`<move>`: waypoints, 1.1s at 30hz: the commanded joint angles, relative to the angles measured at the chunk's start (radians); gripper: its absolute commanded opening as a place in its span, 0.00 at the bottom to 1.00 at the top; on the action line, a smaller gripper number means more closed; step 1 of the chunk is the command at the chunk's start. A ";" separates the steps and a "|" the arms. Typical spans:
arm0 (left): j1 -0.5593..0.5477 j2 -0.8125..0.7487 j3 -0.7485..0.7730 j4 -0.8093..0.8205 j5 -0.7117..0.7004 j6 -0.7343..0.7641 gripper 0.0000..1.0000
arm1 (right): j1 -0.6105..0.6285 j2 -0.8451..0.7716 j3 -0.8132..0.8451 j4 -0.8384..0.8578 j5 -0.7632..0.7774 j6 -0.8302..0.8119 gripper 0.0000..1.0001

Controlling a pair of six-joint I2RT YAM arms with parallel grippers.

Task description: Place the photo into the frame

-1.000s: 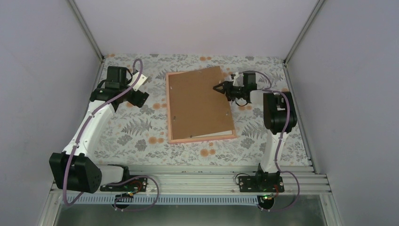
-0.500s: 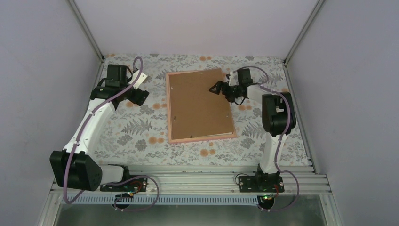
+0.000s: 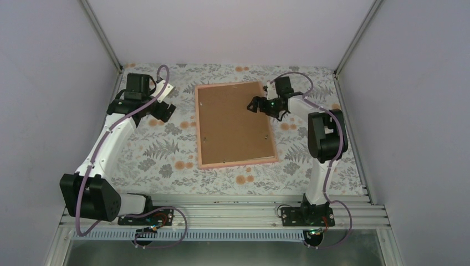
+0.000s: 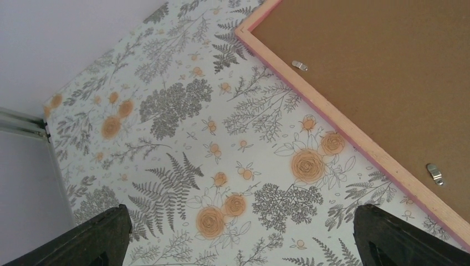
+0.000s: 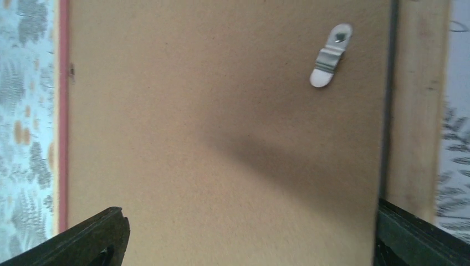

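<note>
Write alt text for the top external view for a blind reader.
A pink frame lies back up on a floral table, filled by a brown backing sheet. The open right gripper is over its right edge; the open left gripper is left of it.

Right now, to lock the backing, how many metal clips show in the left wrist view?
2: one clip by the frame's corner, another clip further along that edge. More may lie out of view.

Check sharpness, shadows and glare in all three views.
Top external: even, soft light, sharp, no glare on the frame. Left wrist: crisp on the tablecloth and frame edge. Right wrist: slightly soft close-up; a diagonal shadow crosses the backing board, the metal clip bright.
</note>
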 commanded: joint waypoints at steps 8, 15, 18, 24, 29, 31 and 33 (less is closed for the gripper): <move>0.003 0.035 0.060 0.034 -0.016 0.024 1.00 | 0.002 -0.104 0.005 -0.045 0.063 -0.158 1.00; -0.015 -0.034 -0.010 0.013 0.134 0.133 1.00 | -0.034 -0.159 -0.066 -0.059 -0.108 -0.210 0.97; -0.103 -0.067 -0.082 0.004 0.164 0.204 1.00 | -0.061 -0.179 -0.087 -0.075 -0.184 -0.235 0.94; -0.361 0.014 -0.163 0.095 0.158 0.129 0.88 | -0.082 -0.263 -0.167 -0.090 -0.323 -0.308 0.79; -0.563 0.136 -0.214 0.229 0.090 0.081 0.79 | -0.074 -0.343 -0.287 -0.071 -0.376 -0.327 0.69; -0.623 0.176 -0.217 0.254 0.047 0.071 0.79 | -0.073 -0.370 -0.313 -0.084 -0.383 -0.349 0.66; -0.662 0.209 -0.220 0.280 0.003 0.058 0.79 | -0.073 -0.400 -0.343 -0.096 -0.376 -0.389 0.65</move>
